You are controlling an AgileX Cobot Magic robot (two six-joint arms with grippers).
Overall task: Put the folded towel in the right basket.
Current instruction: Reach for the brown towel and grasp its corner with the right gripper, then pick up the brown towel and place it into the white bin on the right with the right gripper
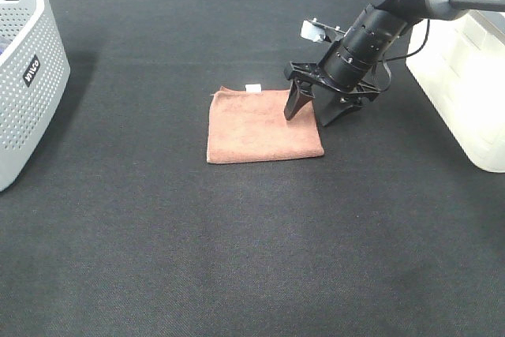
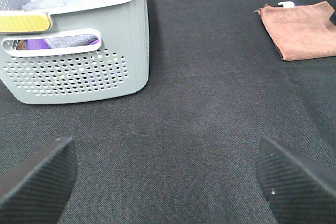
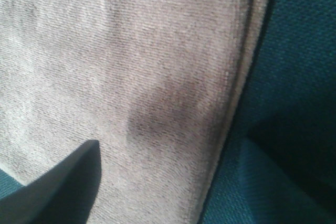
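Note:
The folded brown towel [image 1: 256, 128] lies flat on the black table, a white tag at its far edge. My right gripper [image 1: 308, 119] is open and points down at the towel's right edge, one finger over the cloth and the other just off it. The right wrist view shows the towel [image 3: 131, 66] close up, with my gripper [image 3: 173, 192] straddling its folded edge. The right basket [image 1: 465, 92] is white and stands at the right edge. My left gripper [image 2: 167, 182] is open and empty, high over bare table; the towel [image 2: 304, 27] lies far off in that view.
A grey perforated basket [image 1: 28, 76] stands at the far left, and in the left wrist view [image 2: 79, 51] it holds several cloths. The table [image 1: 237, 258] is covered in black fabric.

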